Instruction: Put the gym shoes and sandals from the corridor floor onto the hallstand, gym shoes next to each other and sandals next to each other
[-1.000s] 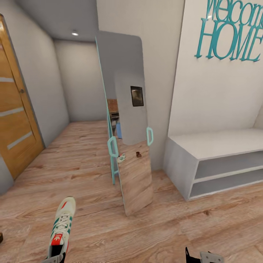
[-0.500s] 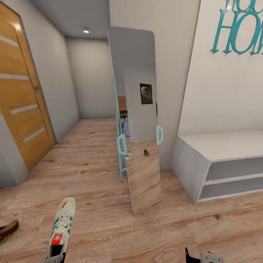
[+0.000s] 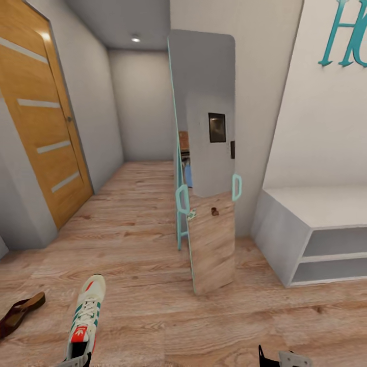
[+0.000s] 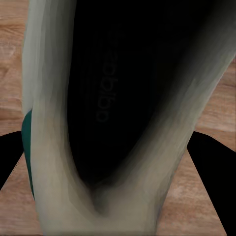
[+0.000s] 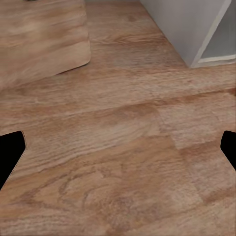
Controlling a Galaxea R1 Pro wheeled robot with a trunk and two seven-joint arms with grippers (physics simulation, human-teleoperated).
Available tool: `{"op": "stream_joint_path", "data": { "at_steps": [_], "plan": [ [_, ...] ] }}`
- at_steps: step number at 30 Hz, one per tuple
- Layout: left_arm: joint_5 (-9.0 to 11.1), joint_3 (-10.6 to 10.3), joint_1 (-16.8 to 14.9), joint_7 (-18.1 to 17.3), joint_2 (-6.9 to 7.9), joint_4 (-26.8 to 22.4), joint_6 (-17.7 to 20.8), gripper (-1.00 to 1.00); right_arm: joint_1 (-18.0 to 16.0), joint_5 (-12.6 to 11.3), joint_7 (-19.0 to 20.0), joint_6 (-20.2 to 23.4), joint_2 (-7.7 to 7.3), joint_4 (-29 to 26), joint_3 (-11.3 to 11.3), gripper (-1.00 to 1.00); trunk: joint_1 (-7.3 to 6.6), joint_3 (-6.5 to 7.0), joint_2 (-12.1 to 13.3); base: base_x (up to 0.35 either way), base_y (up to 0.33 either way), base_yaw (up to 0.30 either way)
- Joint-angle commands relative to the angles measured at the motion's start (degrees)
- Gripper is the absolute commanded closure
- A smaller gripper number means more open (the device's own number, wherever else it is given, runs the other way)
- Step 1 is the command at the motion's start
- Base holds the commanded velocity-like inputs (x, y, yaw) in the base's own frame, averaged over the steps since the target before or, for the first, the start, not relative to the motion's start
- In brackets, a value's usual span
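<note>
gripping 1 gym shoe (image 3: 85, 321) by its heel, left gripper (image 3: 76, 361); right gripper (image 3: 279, 358) spread.

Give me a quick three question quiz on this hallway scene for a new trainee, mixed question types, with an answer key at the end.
1. True or false: the left gripper holds a gym shoe.
2. What lies on the corridor floor at far left in the head view? A) sandal B) umbrella C) ball
3. Fill in: the right gripper's jaws are ____.

Key: 1 true. 2 A, the sandal. 3 open, with bare floor between them.
</note>
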Motion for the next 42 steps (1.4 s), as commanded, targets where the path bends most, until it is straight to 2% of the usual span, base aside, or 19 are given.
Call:
{"op": "stream_joint_path", "data": {
  "at_steps": [1, 42],
  "plan": [
    [0.1, 0.4, -0.1, -0.6, -0.04, 0.1, -0.1, 1.00, 0.0, 0.1, -0.2, -0.1, -0.01, 0.0, 0.0, -1.00, -0.01, -0.13, 0.0, 0.000, 0.000, 0.170],
    [0.3, 0.6, -0.1, -0.5, -0.09, 0.0, 0.0, 1.00, 0.0, 0.1, -0.2, -0.2, -0.01, 0.0, 0.0, -1.00, -0.01, -3.02, 0.0, 0.000, 0.000, 0.192]
  ]
}}
